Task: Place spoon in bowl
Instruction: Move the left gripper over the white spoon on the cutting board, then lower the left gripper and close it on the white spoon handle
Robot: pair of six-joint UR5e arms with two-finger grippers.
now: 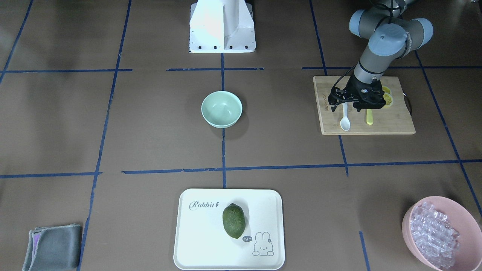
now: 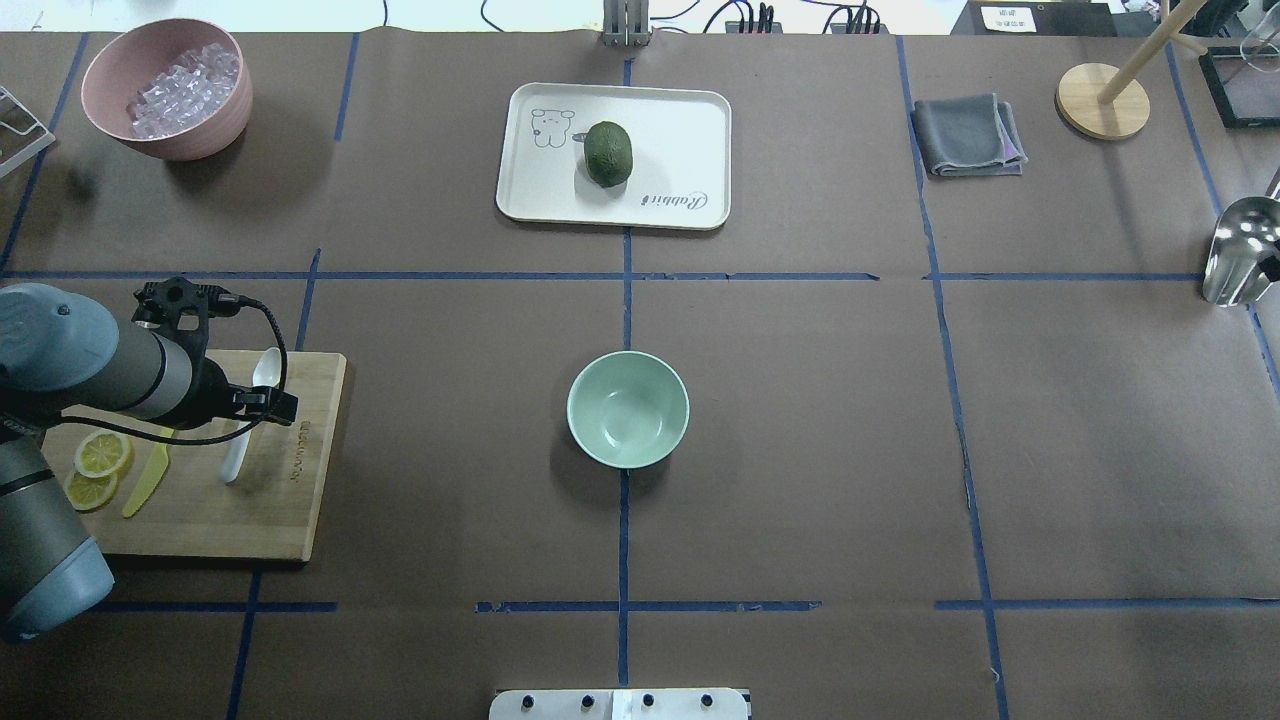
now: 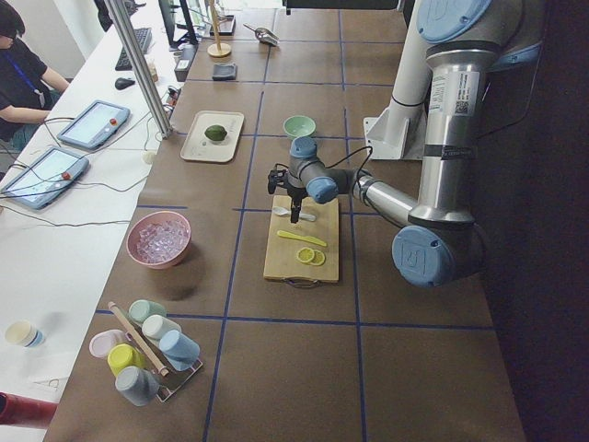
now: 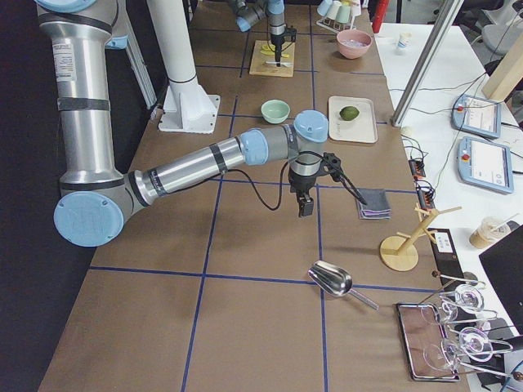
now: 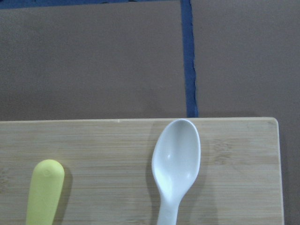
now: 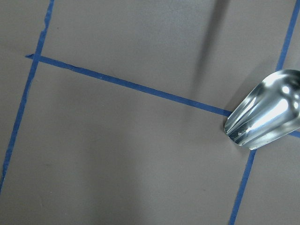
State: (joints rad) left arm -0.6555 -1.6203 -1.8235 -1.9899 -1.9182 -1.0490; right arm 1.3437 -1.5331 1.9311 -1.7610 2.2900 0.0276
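Spoon (image 1: 345, 122) lies flat on the wooden cutting board (image 1: 391, 124), beside the yellow knife (image 1: 369, 117) and well apart from the bowl (image 1: 221, 109) at mid-counter (image 1: 150, 131). Left gripper (image 1: 345, 107) hangs over the spoon's handle; it is open. Right gripper (image 4: 305, 206) hovers near a metal scoop (image 4: 331, 279); likewise open.

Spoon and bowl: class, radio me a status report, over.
Left gripper open over spoon handle; right gripper open too. Spoon flat on cutting board, bowl empty. Nothing between them.
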